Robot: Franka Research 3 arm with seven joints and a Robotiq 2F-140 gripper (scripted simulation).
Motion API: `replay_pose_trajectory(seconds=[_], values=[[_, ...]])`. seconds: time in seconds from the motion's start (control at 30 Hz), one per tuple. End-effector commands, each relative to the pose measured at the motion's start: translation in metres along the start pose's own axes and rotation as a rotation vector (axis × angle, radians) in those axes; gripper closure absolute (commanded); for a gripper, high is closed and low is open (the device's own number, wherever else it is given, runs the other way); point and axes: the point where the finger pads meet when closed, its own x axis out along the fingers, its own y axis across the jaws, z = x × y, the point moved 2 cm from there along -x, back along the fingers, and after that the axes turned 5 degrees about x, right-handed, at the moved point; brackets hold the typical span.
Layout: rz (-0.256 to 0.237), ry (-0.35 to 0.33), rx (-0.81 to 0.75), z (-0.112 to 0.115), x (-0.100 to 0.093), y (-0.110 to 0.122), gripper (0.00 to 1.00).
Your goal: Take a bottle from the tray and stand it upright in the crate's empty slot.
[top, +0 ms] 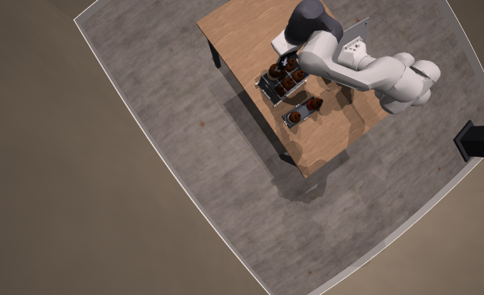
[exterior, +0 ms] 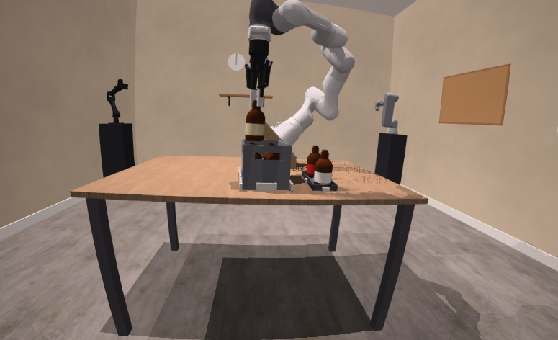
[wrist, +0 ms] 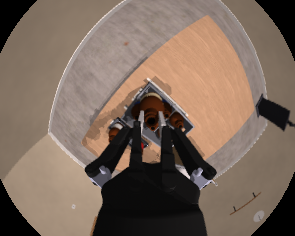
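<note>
The gripper [exterior: 258,101] is clamping the tan-labelled bottle [exterior: 254,124] by its neck, hanging it above the crate [exterior: 266,171], at whose 10 o'clock corner the lowering is pending.

The wooden table [exterior: 179,179] carries the grey crate [exterior: 266,171] and, just beside it, the tray [exterior: 320,185].
</note>
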Motion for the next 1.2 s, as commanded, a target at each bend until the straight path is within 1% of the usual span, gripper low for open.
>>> replay_pose_trajectory(seconds=[0.0, 0.67, 1.17], values=[[-0.005, 0.004, 0.0, -0.0002, -0.0031, -0.0028, 1.0], [-0.005, 0.004, 0.0, -0.0002, -0.0021, -0.0029, 1.0], [-0.005, 0.004, 0.0, -0.0002, 0.0067, -0.0033, 1.0]])
